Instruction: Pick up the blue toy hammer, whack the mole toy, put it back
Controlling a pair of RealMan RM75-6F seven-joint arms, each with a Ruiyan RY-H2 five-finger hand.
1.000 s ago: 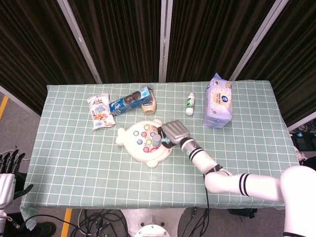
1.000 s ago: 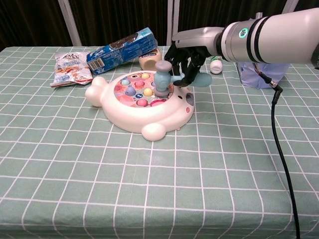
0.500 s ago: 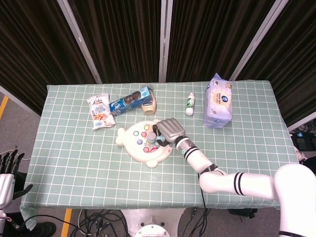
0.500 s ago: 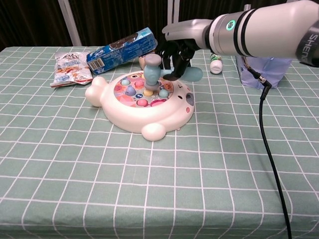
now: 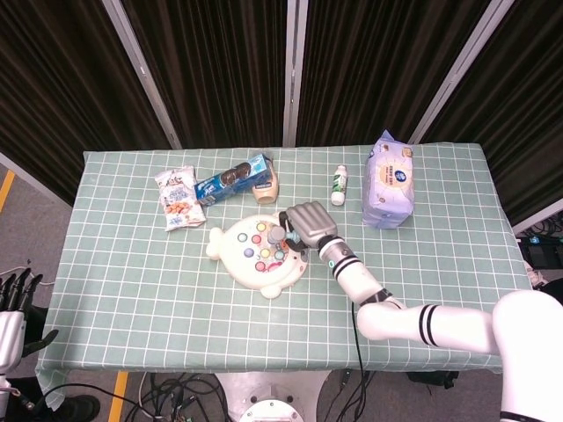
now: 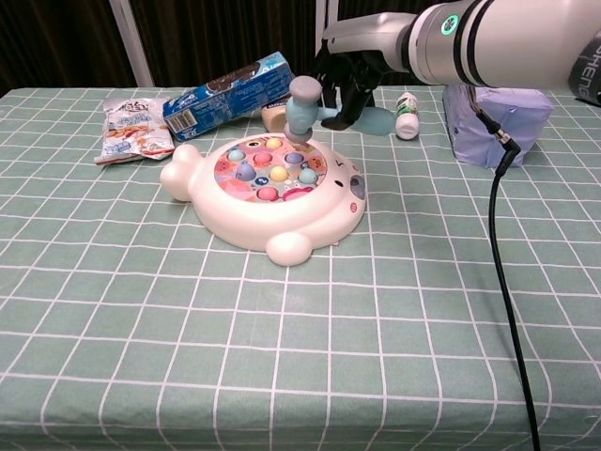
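The white bear-shaped mole toy [image 6: 268,193] [image 5: 230,249] lies in the middle of the green checked table, with several coloured pegs on its round face. My right hand [image 6: 349,77] [image 5: 308,224] grips the handle of the blue toy hammer [image 6: 304,101] just above the toy's far right edge. The hammer's head [image 5: 277,236] hangs over the far pegs, lifted off them. My left hand [image 5: 13,303] hangs off the table's left side at the frame's lower left, fingers spread and holding nothing.
Behind the mole toy lie a blue cookie box [image 6: 227,94], a snack bag [image 6: 133,127] and a beige cup [image 5: 267,187]. A small white bottle [image 6: 406,115] and a pale blue pack [image 6: 496,117] stand at the back right.
My right hand has raised the hammer off the pegs and carried it slightly right and back after striking down on the toy's face half a second ago.
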